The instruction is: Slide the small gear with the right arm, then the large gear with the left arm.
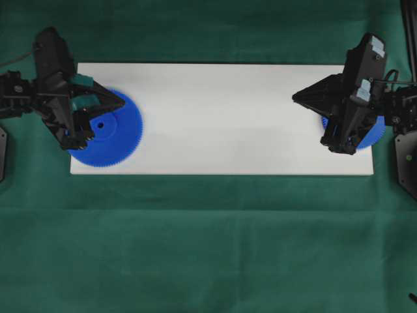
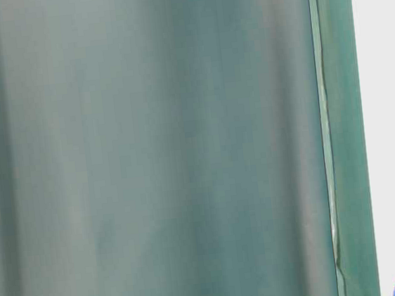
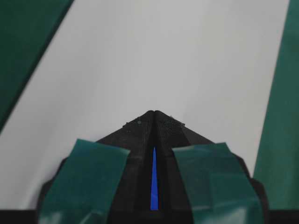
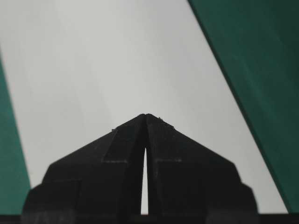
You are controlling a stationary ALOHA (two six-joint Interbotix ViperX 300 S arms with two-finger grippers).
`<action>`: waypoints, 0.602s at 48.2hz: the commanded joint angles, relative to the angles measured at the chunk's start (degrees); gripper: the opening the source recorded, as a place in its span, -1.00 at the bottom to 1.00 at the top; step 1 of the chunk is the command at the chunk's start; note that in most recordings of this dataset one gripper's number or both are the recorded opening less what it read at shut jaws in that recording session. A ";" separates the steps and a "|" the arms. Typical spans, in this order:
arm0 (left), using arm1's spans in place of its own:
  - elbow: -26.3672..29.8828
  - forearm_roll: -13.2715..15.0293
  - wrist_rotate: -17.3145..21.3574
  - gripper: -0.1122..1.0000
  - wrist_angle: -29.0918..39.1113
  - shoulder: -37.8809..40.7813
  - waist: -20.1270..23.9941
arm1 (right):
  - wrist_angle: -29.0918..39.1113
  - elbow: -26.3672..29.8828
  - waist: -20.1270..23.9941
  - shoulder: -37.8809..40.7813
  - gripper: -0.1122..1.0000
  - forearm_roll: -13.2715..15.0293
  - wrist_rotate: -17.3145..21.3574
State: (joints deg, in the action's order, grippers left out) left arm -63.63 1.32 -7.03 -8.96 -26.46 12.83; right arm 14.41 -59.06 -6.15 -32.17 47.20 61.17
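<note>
Your left arm's pointed black fingers with teal parts [image 1: 120,100] are closed tip to tip, gripping nothing; in the left wrist view [image 3: 154,113] only a thin slit remains between them, with blue showing through it. They sit over the wider blue plastic toothed disc, the large gear [image 1: 117,134], which lies flat at the left end of the white rectangular board [image 1: 221,117], near its front corner. Your right arm's pointed black fingers [image 1: 294,96] are likewise pressed together and empty, as the right wrist view [image 4: 145,115] shows. The smaller blue plastic toothed disc, the small gear [image 1: 374,134], lies at the board's right end, mostly hidden beneath that arm. The board rests on the green-clothed desk [image 1: 208,248].
</note>
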 commanded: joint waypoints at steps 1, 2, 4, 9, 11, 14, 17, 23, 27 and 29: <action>-0.62 -0.09 0.79 -0.79 -3.25 -2.37 -0.26 | -1.85 0.53 0.09 -0.09 0.10 1.05 0.09; -0.88 -0.09 1.05 -0.79 -3.69 -2.81 -0.35 | -2.02 0.44 0.00 -0.18 0.10 1.23 0.09; -1.41 -0.09 1.58 -0.79 -4.66 -3.69 -0.53 | -2.46 0.44 0.00 -0.09 0.10 1.67 0.09; -2.55 -0.18 2.81 -0.79 -6.06 -5.63 -0.97 | -2.72 0.44 0.00 -0.09 0.10 2.46 0.09; -2.72 -0.09 3.08 -0.79 -6.06 -6.06 -1.05 | -2.99 0.35 0.00 -0.18 0.10 2.72 0.09; -2.90 -0.09 3.52 -0.79 -6.06 -6.42 -1.23 | -3.43 0.35 0.00 -0.18 0.10 3.52 0.09; -2.99 -0.09 3.69 -0.79 -6.06 -6.42 -1.32 | -4.22 0.18 0.00 -0.18 0.10 4.22 0.00; -2.90 -0.09 3.78 -0.79 -6.24 -6.42 -1.32 | -4.57 0.18 0.09 -0.18 0.10 4.48 0.09; -2.99 -0.09 3.78 -0.79 -6.24 -6.42 -1.32 | -4.57 0.18 0.09 -0.09 0.10 4.39 0.09; -2.90 -0.09 3.87 -0.79 -6.24 -6.42 -1.32 | -4.57 0.26 0.09 -0.09 0.10 4.39 0.09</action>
State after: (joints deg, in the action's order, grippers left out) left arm -67.06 1.32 -3.34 -14.59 -32.52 11.69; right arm 10.28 -59.41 -6.24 -32.08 51.42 61.17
